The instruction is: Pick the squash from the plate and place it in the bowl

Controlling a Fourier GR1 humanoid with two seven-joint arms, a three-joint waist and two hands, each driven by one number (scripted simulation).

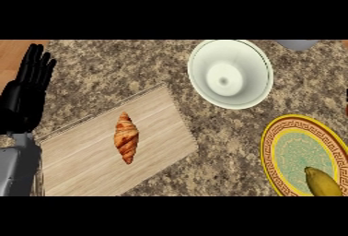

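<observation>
Counter [136, 69] of speckled brown-grey stone, with a wood strip [14, 48] at its far-left corner. Squash [322, 182] lies on a yellow plate [268, 154] with a key-pattern rim, at the counter's right edge. White bowl [252, 92] near the far edge, apart from the plate. Croissant [125, 137] on a wooden board [81, 161]. Left hand [27, 92] at the left edge, fingers [37, 64] straight, close together, holding nothing.

Yellow squash [322, 182] lies on the yellow-rimmed plate [269, 147], seemingly flat; white bowl [204, 64] upright, apart.
</observation>
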